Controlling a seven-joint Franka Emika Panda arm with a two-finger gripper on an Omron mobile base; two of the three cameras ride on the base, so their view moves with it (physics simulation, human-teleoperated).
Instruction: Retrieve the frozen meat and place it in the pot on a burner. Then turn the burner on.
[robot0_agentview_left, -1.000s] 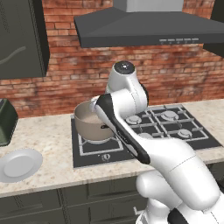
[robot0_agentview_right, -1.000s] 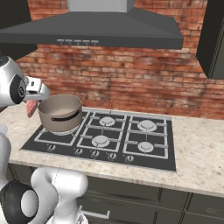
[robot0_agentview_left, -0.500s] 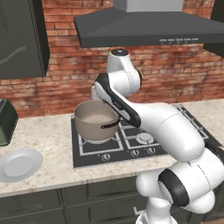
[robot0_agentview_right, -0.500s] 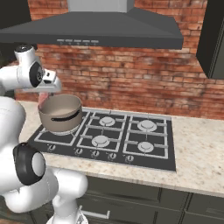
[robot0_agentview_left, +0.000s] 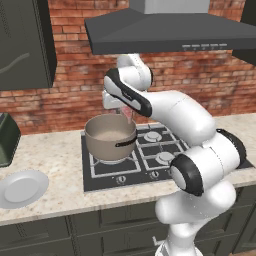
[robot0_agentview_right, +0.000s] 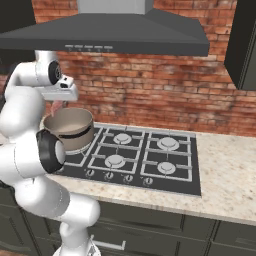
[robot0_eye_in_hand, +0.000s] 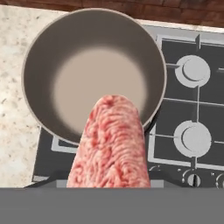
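Note:
The frozen meat (robot0_eye_in_hand: 111, 144), a pinkish-red streaked slab, hangs from my gripper (robot0_agentview_left: 126, 110), which is shut on it. It hovers over the near rim of the pot (robot0_eye_in_hand: 43, 57), whose pale inside holds nothing. From the left base view the meat (robot0_agentview_left: 129, 118) hangs just above the right rear edge of the grey-beige pot (robot0_agentview_left: 107, 147). From the right base view the gripper (robot0_agentview_right: 58, 102) and meat (robot0_agentview_right: 56, 108) are above the pot (robot0_agentview_right: 80, 139). The pot stands on the left burner, which it hides. In the hand view the slab covers my fingertips.
The black cooktop (robot0_agentview_left: 150, 175) has free burners (robot0_eye_in_hand: 194, 70) beside the pot and knobs (robot0_agentview_right: 107, 176) along its front edge. A white plate (robot0_agentview_left: 22, 188) lies on the counter to the left, with a dark appliance (robot0_agentview_left: 7, 137) behind it. The range hood (robot0_agentview_left: 170, 30) hangs overhead.
My arm has lifted the meat from low beside the pot's left side and carried it up over the pot. The pot and base have stayed put.

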